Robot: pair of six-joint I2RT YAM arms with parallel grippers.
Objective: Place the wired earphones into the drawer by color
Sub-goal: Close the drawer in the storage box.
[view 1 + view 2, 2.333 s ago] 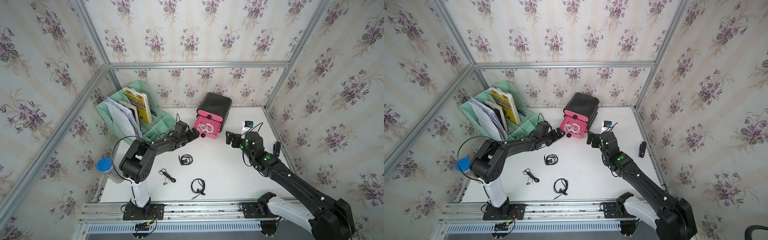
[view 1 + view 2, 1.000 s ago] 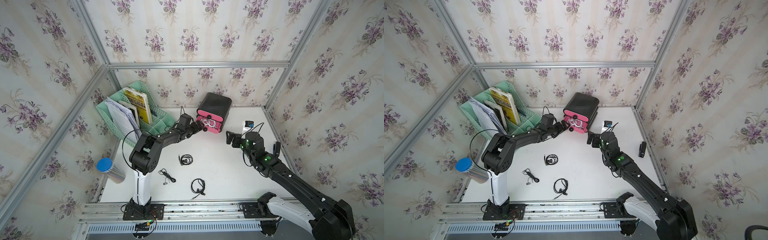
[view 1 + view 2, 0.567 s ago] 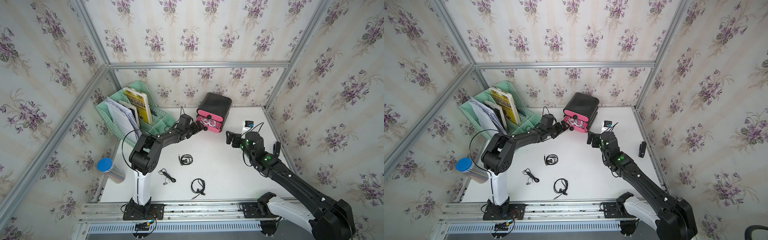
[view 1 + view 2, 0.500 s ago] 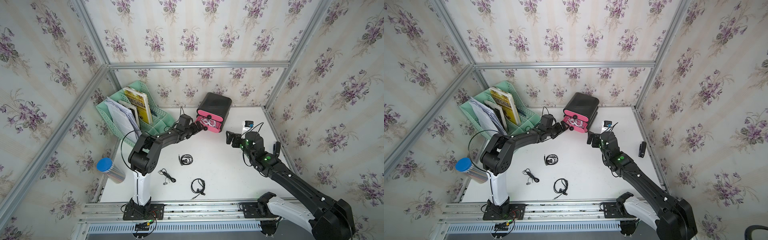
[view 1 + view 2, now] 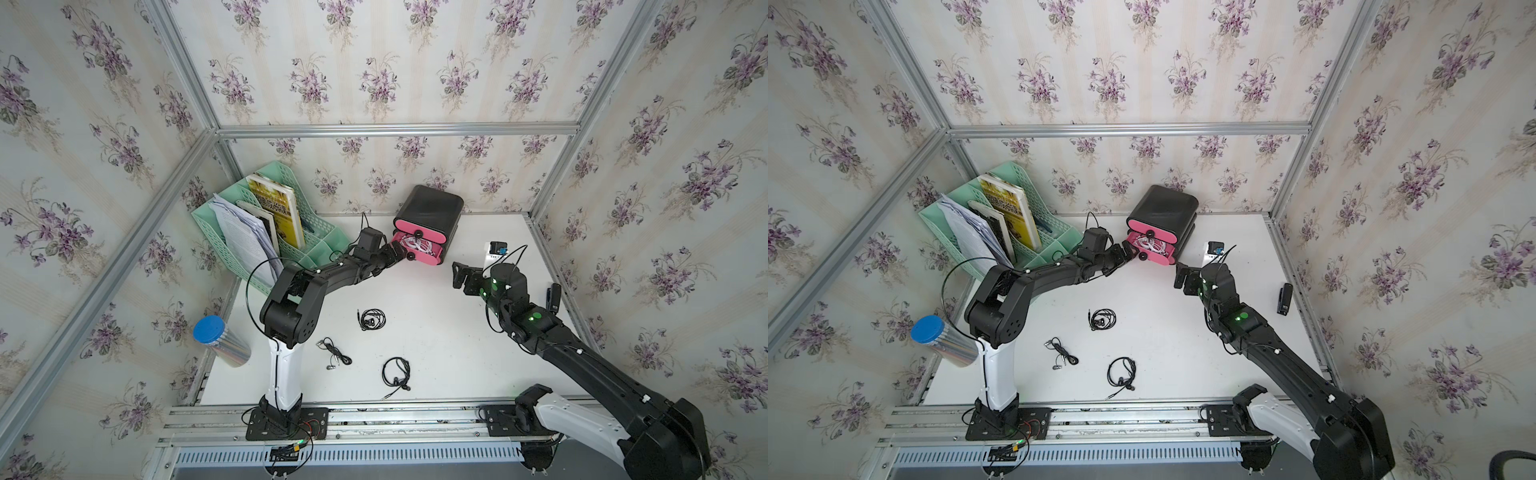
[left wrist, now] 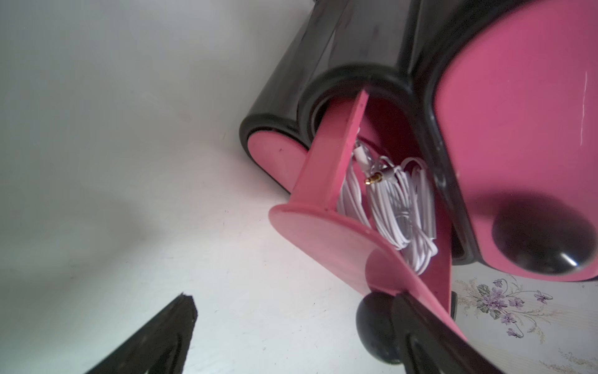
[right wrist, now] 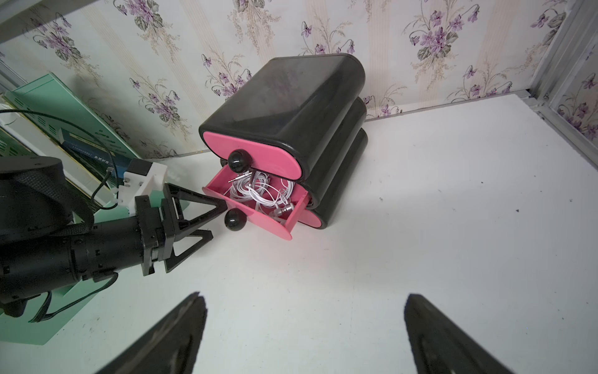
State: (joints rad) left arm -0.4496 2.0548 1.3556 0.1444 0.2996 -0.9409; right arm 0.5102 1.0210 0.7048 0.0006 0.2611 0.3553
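At the back of the surface (image 5: 436,332) the black cabinet (image 5: 432,203) is stood, with its middle drawer (image 7: 259,221) drawn part-way out. White earphones (image 7: 259,191) are heaped inside that drawer. Three black earphones are left loose on the surface nearer the front: a coil (image 5: 372,319), a straggled set (image 5: 334,353) and a loop (image 5: 397,372).

No writing on the cabinet can be made out. Print is carried on the yellow book (image 5: 278,203) in the mint rack (image 5: 328,237), but it is too small to be read.

A gold jack plug among the white cable (image 6: 398,207) is shown only by the left wrist view. Silver earbuds at the drawer's open corner are shown only by the right wrist view. The stapler (image 5: 1284,298) by the right rail is seen whole in a top view.

The left pincer (image 7: 216,218) is released, and the drawer's knob (image 7: 235,219) lies just past its spread fingertips. One finger (image 6: 420,330) is set close against the drawer front; contact cannot be confirmed. The right pincer (image 5: 463,278) is likewise released and empty. It is held over bare surface to the cabinet's right, well apart from it.

Compared with the earliest frame, the drawer is seen pushed further in, and the left arm is stretched closer to it. Over the last second the left arm is seen to have shifted slightly.
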